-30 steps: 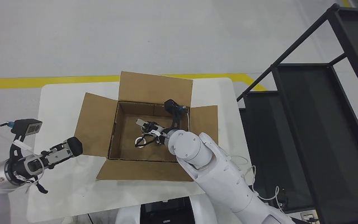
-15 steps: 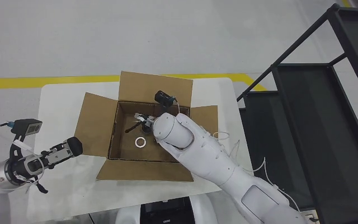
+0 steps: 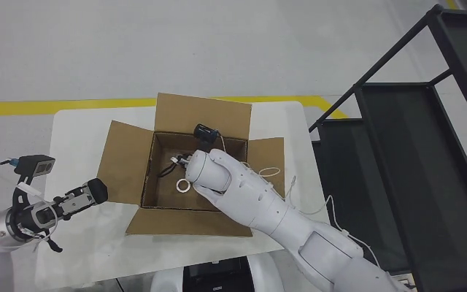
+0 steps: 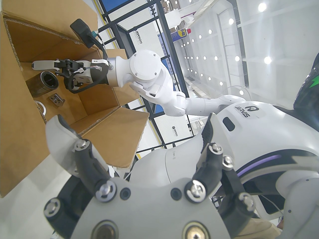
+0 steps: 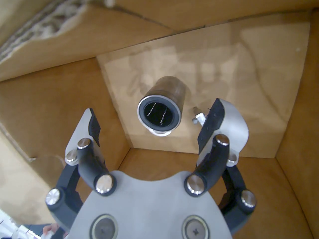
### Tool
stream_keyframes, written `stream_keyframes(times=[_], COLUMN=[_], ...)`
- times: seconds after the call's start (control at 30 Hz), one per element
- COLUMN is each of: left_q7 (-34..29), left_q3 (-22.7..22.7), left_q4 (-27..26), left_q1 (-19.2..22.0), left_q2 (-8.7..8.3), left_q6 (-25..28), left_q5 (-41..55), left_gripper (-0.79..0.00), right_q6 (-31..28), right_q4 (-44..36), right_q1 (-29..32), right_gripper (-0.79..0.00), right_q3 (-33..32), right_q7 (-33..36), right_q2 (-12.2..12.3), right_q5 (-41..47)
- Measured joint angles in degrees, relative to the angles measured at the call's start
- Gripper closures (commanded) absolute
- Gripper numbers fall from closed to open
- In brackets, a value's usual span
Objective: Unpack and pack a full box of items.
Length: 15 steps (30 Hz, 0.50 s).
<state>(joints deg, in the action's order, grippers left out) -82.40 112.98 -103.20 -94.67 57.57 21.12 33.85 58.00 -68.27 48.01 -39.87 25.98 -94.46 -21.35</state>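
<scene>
Box (image 3: 128, 164) sits open on the table (image 3: 80, 124), flaps out, with the right arm down inside it. Right gripper (image 5: 154, 111): jaws wide, nothing held, lined up on the metal cylinder (image 5: 164, 98), which stands on end on the box floor with its bore facing the wrist. Pads aren't touching it. Left gripper (image 4: 133, 128): jaws wide too, empty, out over the table right beside the box's left flap.

Risks as I see them:
- The cylinder is smooth and round. An off-centre close likely tips it or squirts it toward a wall.
- Small bracket (image 4: 56, 99) lies just beside the cylinder, near one finger's path. It may get clipped or pinched in with it.
- White ring (image 3: 181, 187) lies near the cylinder's base, same worry.
- Nothing holds the box, so a snag on a wall during the lift could drag it.
- Loose cable (image 3: 271, 172) on the arm loops over a flap and could catch.
</scene>
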Motion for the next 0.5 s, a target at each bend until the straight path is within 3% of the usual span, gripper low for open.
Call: stream_keyframes(times=[0.33, 0.37, 0.4, 0.43, 0.5], left_q7=[0.00, 0.00, 0.00, 0.00, 0.00], left_q3=[0.00, 0.00, 0.00, 0.00, 0.00], left_q4=[0.00, 0.00, 0.00, 0.00, 0.00], left_q1=[0.00, 0.00, 0.00, 0.00, 0.00], left_q2=[0.00, 0.00, 0.00, 0.00, 0.00], left_q6=[0.00, 0.00, 0.00, 0.00, 0.00], left_q5=[0.00, 0.00, 0.00, 0.00, 0.00], left_gripper=[-0.785, -0.785, -0.785, -0.785, -0.785], right_q6=[0.00, 0.00, 0.00, 0.00, 0.00], right_q4=[5.38, 5.91, 6.41, 6.89, 7.85], right_q1=[-0.62, -0.79, -0.95, -1.09, -1.31], right_gripper=[-0.785, -0.560, -0.154, 0.000, 0.000], right_q3=[0.30, 0.34, 0.31, 0.23, 0.02], right_q7=[1.49, 1.78, 1.98, 2.11, 2.30], right_q2=[-3.03, -3.30, -3.56, -3.81, -4.38], right_q5=[-3.08, -3.35, -3.59, -3.84, -4.41])
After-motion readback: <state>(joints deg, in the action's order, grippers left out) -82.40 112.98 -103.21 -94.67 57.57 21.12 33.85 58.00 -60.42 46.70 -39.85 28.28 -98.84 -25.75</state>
